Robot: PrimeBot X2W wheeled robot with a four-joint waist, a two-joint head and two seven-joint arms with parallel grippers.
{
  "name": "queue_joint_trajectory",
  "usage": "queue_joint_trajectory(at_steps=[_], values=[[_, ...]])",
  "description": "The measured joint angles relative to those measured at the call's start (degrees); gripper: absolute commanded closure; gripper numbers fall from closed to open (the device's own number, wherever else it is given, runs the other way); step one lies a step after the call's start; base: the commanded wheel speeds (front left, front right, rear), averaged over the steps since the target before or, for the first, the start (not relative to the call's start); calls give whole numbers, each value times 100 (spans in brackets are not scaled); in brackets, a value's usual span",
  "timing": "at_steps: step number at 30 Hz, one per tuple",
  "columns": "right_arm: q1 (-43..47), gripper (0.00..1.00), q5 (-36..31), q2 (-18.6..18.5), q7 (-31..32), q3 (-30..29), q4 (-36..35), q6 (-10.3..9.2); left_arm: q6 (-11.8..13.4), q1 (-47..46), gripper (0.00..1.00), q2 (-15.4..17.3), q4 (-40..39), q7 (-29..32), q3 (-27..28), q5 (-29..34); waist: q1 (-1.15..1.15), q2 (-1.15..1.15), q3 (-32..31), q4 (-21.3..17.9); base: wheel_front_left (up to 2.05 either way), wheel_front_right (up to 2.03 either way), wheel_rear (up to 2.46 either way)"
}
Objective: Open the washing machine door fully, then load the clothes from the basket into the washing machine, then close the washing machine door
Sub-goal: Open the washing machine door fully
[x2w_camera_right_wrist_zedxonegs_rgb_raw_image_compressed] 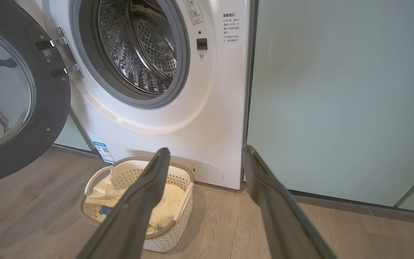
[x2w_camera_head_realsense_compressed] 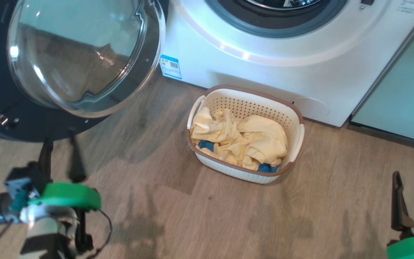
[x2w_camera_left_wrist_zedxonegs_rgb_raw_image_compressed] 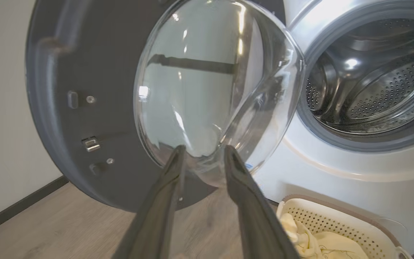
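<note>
The washing machine door (x2w_camera_head_realsense_compressed: 84,54) stands swung wide to the left of the white washing machine (x2w_camera_head_realsense_compressed: 264,68), its clear glass bowl bulging toward the room and its dark inner rim facing out. The steel drum (x2w_camera_left_wrist_zedxonegs_rgb_raw_image_compressed: 372,82) lies exposed behind the grey seal (x2w_camera_left_wrist_zedxonegs_rgb_raw_image_compressed: 336,138). On the wooden floor (x2w_camera_head_realsense_compressed: 192,216), just in front of the machine's lower panel, sits the cream basket (x2w_camera_head_realsense_compressed: 250,91) with its brown rim. It is heaped with the pale yellow clothes (x2w_camera_head_realsense_compressed: 257,138), and a blue piece (x2w_camera_head_realsense_compressed: 205,145) peeps out along the near edge. A blue-edged sticker (x2w_camera_head_realsense_compressed: 170,67) marks the machine's lower left corner, between door and basket.

At near left, the left gripper (x2w_camera_head_realsense_compressed: 59,138) points at the lower edge of the door. Its two dark fingers are parted with nothing between them. The tips are close to the door's dark rim, and whether they touch it cannot be told. At near right, the right gripper (x2w_camera_head_realsense_compressed: 412,175) hangs over bare floor, well apart from the basket, its fingers spread wide and empty. A pale green cabinet panel (x2w_camera_head_realsense_compressed: 404,97) flanks the machine on the right.
</note>
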Motion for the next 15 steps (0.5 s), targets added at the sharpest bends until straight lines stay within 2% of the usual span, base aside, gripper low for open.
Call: queue_joint_trajectory(at_steps=[1, 15], values=[[20, 0, 0, 3, -19, 3, 27, 0, -31, 80, 0, -18, -80, 12, -71, 30, 0, 0, -22, -30, 0, 0, 0], [31, 0, 41, 44, -121, 180, 176, 0, -231, 443, 0, -115, -586, 338, -871, 298, 0, 0, -322, -632, 0, 0, 0]])
